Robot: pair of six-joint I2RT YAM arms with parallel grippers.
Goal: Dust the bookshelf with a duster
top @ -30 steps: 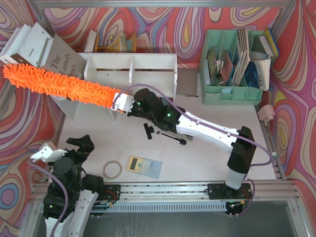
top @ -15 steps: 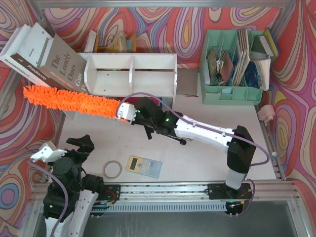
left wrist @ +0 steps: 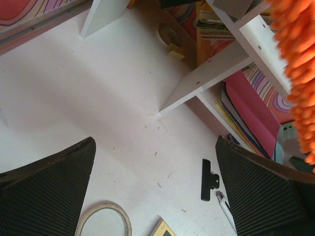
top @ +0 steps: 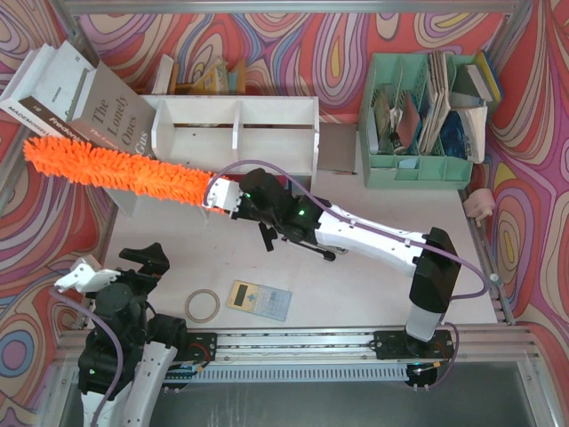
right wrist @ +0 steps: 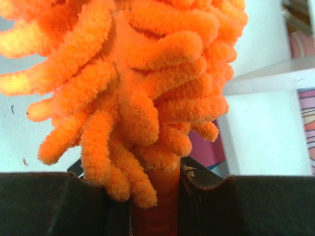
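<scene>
The white bookshelf [top: 267,111] stands at the back left of the table, with books leaning on its left end. My right gripper [top: 220,194] is shut on the handle of the orange fluffy duster [top: 120,169]. The duster reaches left and slightly up across the shelf's lower left corner, its tip near the leaning books. In the right wrist view the duster [right wrist: 142,83] fills the frame, its handle [right wrist: 160,196] clamped between the fingers. My left gripper [top: 120,267] is open and empty at the near left; in its wrist view the shelf [left wrist: 231,59] and the duster's edge [left wrist: 298,64] show.
A mint-green file organizer [top: 427,116] stands at the back right. A utility knife and a black clip [top: 267,236] lie under the right arm. A tape ring [top: 202,305] and a calculator [top: 260,299] lie near the front. Leaning books [top: 80,98] are at the left.
The duster swung down and right from the leaning books to the shelf's lower left, then back up and left a little. The left arm has not moved.
</scene>
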